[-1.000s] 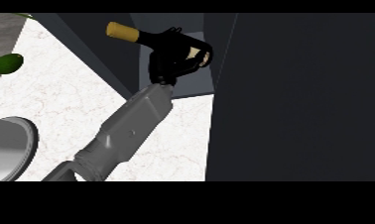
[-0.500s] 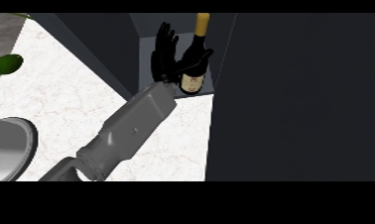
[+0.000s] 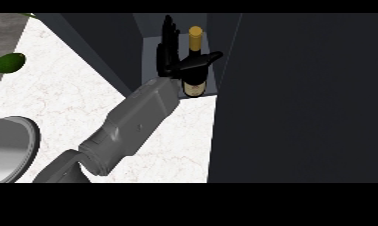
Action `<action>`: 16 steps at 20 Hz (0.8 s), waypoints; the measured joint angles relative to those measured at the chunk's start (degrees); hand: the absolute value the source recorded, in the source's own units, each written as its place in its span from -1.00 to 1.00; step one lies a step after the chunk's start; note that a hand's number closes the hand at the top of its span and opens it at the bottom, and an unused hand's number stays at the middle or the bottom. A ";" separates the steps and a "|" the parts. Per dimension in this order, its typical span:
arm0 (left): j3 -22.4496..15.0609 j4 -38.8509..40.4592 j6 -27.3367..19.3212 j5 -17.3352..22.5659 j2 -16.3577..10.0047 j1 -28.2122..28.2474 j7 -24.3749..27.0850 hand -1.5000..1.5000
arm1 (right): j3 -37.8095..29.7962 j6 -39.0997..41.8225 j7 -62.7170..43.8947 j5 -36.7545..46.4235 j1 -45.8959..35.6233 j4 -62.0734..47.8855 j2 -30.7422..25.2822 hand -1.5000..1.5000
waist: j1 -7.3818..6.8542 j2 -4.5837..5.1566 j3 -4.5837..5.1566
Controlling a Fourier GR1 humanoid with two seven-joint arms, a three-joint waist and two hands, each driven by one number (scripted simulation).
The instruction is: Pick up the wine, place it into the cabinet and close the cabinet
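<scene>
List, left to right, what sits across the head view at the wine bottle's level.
Green item → hand → wine bottle → dark cabinet panel.

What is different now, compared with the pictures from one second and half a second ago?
The wine bottle, tilted leftward before, now stands upright in the cabinet. The left robot hand, curled round it earlier, has straightened its fingers. The plate and green object stayed.

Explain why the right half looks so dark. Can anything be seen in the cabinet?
Head view: an unlit cabinet panel fills the right, near black; in the dim recess the black hand merges with the wine bottle, whose gold cap and label stand out.
</scene>
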State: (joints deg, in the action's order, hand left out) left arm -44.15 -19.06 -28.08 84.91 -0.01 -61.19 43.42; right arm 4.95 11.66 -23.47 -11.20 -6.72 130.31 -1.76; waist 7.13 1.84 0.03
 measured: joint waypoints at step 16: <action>-4.34 -7.41 -0.50 3.21 -0.03 2.64 5.99 -1.00 | 2.34 -0.82 0.31 2.49 1.46 0.27 0.97 -1.00 | -2.04 -0.71 -0.01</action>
State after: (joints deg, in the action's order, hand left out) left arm -48.49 -26.47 -28.58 88.12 -0.04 -58.56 49.40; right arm 7.29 10.84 -23.16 -8.71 -5.26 130.58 -0.79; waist 5.09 1.13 0.03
